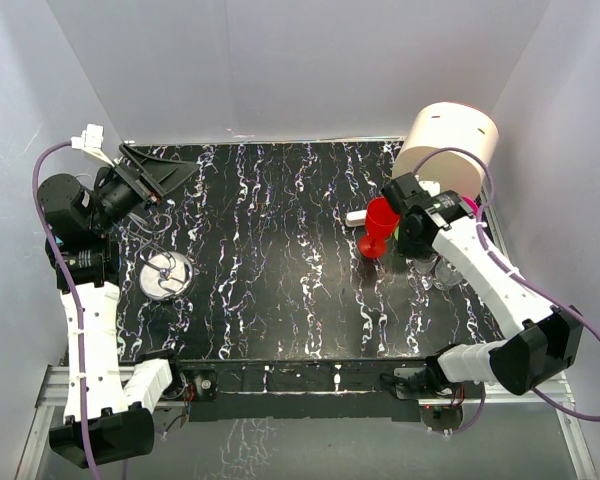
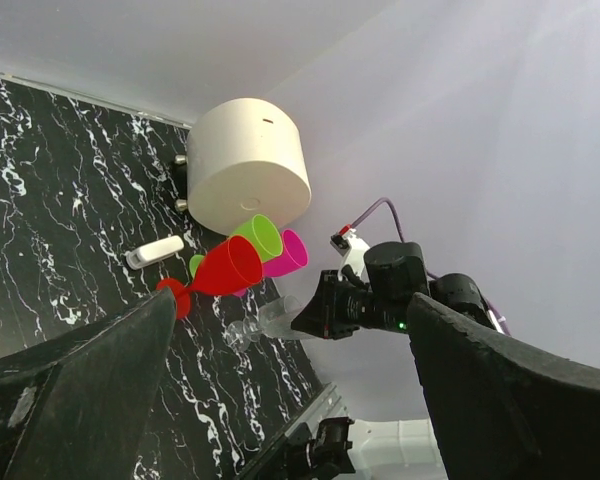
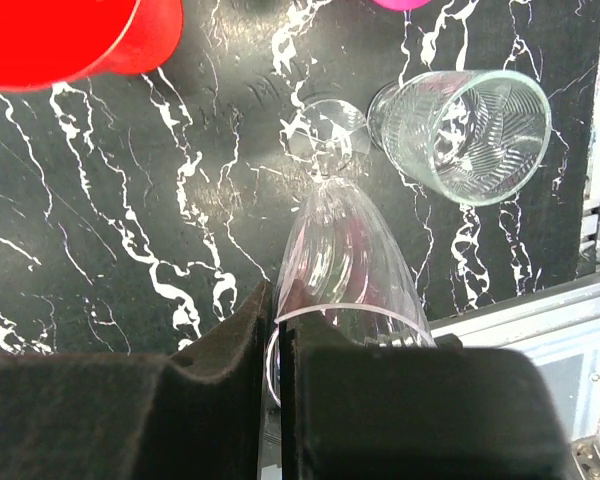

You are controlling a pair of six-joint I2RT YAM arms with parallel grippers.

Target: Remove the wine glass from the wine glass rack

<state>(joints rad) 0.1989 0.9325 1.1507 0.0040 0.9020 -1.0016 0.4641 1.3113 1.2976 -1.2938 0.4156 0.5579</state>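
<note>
The right claw (image 3: 278, 310) is pinched tight on the rim of the clear wine glass (image 3: 345, 240). The glass points foot-down toward the table (image 1: 280, 250), beside a red glass (image 3: 60, 35) and a clear tumbler (image 3: 465, 125), well apart from the wine glass rack (image 1: 167, 273). The left claw (image 2: 290, 310) gapes wide near that rack, gripping nothing.

**Top external:** fixed high behind the white arm bases (image 1: 105, 435), which sit at the bottom edge of the frame. Angled down and forward, far off; takes in the whole black, white-veined marble-pattern worktop (image 1: 280, 260).

**Left wrist:** high, tilted, facing across the worktop to the black right arm (image 2: 400, 288); middle distance.

**Right wrist:** very near, looking almost straight down on the worktop.

**Shared:**
- Red plastic goblet (image 1: 380, 225): all three views.
- Large cream cylinder (image 1: 448, 145): top and left-wrist views.
- Clear stemmed wine glass (image 3: 345, 260): both wrist views.
</note>
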